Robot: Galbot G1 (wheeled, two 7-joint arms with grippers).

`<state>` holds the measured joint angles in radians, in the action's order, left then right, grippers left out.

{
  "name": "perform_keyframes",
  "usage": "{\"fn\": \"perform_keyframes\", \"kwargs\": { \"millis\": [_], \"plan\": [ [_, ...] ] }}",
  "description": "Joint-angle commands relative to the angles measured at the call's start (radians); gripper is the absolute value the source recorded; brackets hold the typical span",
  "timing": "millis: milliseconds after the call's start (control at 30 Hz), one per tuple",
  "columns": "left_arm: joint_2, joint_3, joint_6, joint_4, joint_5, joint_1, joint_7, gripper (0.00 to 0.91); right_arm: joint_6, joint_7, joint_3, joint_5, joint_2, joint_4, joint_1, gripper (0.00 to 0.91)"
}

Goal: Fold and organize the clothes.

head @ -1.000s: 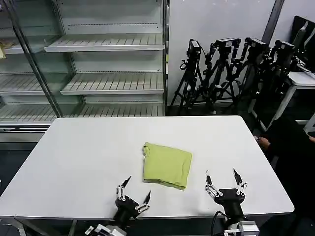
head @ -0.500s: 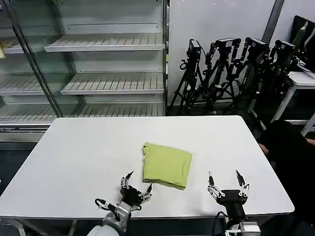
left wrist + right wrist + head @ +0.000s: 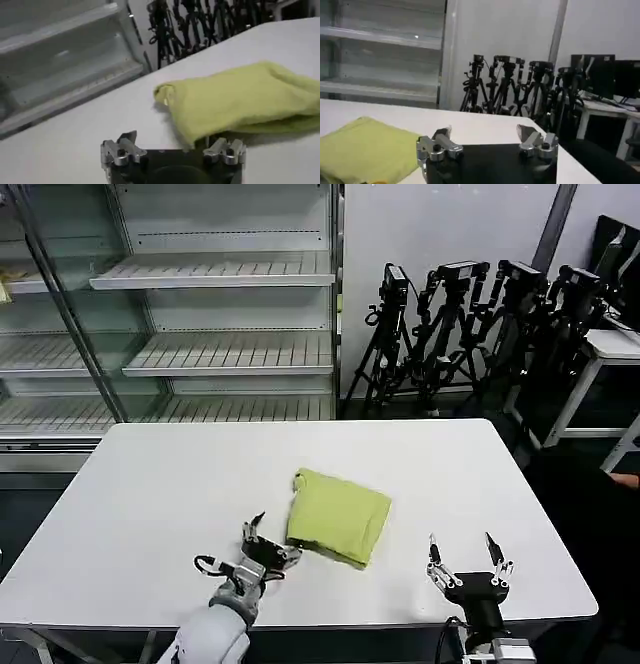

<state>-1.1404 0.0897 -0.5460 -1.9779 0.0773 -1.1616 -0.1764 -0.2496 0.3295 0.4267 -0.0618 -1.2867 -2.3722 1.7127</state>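
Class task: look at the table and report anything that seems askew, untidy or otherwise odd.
The folded T-shirt lies slightly skewed to the white table's edges, and a bit of fabric sticks out at its far left corner. The left gripper is open at its near left corner; the right gripper is open, apart from it. Nothing looks spilled or damaged.

Lab: tripods [image 3: 460, 334], bare shelving [image 3: 215, 274]

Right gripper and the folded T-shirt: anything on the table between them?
Nothing. In the head view, only bare white table lies between the open right gripper and the folded T-shirt.
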Motion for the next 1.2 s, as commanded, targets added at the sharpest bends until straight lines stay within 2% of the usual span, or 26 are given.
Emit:
{"fn": "perform_keyframes", "kwargs": {
  "millis": [33, 67, 100, 533, 867, 1000, 1200],
  "plan": [
    [0.006, 0.017, 0.007, -0.013, 0.002, 0.033, -0.022, 0.191, 0.0, 0.002, 0.006, 0.001, -0.003, -0.007, 0.006, 0.907],
    [0.008, 0.017, 0.015, -0.02, -0.008, 0.023, -0.02, 0.071, 0.0, 0.002, 0.006, 0.002, -0.004, -0.008, 0.006, 0.907],
    [0.008, 0.018, 0.026, -0.025, -0.02, 0.016, -0.018, 0.02, 0.0, 0.002, 0.005, 0.002, -0.006, -0.009, 0.006, 0.907],
    [0.004, 0.024, 0.061, -0.016, -0.006, 0.027, -0.033, 0.02, 0.001, 0.002, 0.004, 0.004, -0.014, -0.017, 0.014, 0.907],
    [0.007, 0.015, 0.141, -0.041, -0.012, 0.036, -0.034, 0.02, 0.004, 0.004, 0.019, 0.001, -0.013, -0.026, 0.021, 0.907],
    [0.018, 0.015, 0.173, -0.06, -0.045, 0.037, -0.032, 0.02, 0.005, 0.004, 0.02, 0.002, -0.019, -0.028, 0.023, 0.907],
    [0.083, 0.019, 0.214, -0.073, -0.223, -0.037, 0.017, 0.03, 0.008, 0.002, 0.031, 0.003, -0.019, -0.033, 0.032, 0.907]
  ]
}}
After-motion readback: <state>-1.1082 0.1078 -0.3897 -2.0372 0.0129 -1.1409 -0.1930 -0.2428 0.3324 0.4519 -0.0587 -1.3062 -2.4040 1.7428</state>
